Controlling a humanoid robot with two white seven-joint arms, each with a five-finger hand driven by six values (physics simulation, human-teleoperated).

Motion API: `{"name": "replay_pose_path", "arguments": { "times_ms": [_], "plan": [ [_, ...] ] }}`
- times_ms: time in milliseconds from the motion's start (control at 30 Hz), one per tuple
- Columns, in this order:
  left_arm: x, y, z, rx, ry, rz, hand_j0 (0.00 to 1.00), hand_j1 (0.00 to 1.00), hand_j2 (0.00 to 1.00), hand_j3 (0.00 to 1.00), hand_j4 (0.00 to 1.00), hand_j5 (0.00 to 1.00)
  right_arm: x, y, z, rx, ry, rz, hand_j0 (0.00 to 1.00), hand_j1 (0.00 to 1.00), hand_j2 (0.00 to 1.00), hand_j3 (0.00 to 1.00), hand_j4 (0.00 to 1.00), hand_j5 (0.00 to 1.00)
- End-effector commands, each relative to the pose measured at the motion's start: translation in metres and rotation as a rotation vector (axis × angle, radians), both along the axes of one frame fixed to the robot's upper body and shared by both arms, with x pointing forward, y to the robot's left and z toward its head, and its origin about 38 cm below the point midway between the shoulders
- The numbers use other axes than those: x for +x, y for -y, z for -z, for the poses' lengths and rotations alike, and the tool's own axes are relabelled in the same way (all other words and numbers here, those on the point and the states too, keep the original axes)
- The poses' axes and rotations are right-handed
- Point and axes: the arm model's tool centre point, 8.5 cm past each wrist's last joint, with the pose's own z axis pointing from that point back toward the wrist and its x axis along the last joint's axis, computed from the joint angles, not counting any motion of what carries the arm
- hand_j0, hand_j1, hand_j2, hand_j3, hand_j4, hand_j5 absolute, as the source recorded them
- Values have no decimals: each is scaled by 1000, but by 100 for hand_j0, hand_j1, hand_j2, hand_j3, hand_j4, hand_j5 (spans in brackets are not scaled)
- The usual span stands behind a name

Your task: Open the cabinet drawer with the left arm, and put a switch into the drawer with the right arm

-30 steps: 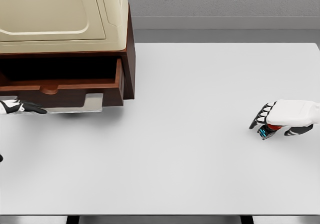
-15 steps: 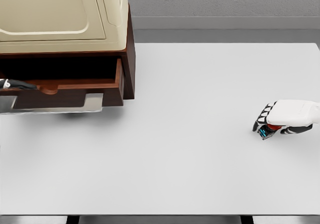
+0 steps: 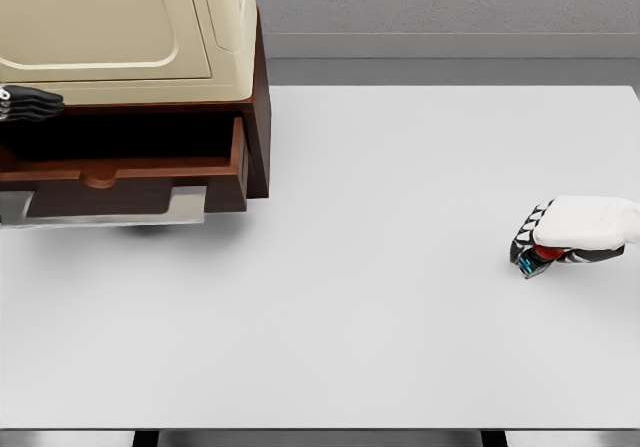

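My left robot hand (image 3: 28,103) has lifted clear of the drawer (image 3: 125,175) in the last second. It was down by the drawer's front edge at the far left, and now only its dark fingertips show at the left border, up at the level of the cabinet (image 3: 255,117) top, just under the cream-coloured appliance (image 3: 120,32) that sits on it. So little of it is in view that I cannot tell whether the fingers are spread or curled. The drawer itself has not shifted; it stands pulled out, its dark interior open to the front. I take the opening step as done and the left arm as pulling out of the way.

My right robot hand (image 3: 545,245) has closed its fingers further while staying in place low over the table (image 3: 350,297) near its right edge. Its fingers are curled down around the switch (image 3: 535,258), a small piece showing red and blue-green under the palm. It looks gripped, though I cannot confirm it is off the surface. The switch is well apart from the drawer, so the carry across is all still ahead.

The table is a plain white slab. Behind it runs a grey textured wall with a pale baseboard strip, and dark legs show under the near edge.
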Motion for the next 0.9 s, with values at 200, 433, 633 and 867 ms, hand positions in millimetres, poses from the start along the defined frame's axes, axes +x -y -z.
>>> {"name": "replay_pose_path", "arguments": {
  "times_ms": [200,433,633,867],
  "plan": [
    [1,1,-1,-7,3,1,100,100,100,100,100,100,0,1,-1,1,-1,4,54,54,54,54,54,54],
    [0,1,-1,-7,4,2,100,100,100,100,100,100,5,0,-1,24,2,14,38,38,38,38,38,38],
    [0,0,-2,-6,4,1,100,100,100,100,100,100,7,-6,1,38,2,6,36,36,36,36,36,36],
    [0,0,-2,-5,5,0,100,100,100,100,100,100,15,-6,-12,83,38,26,35,35,35,35,35,35]
  ]
}}
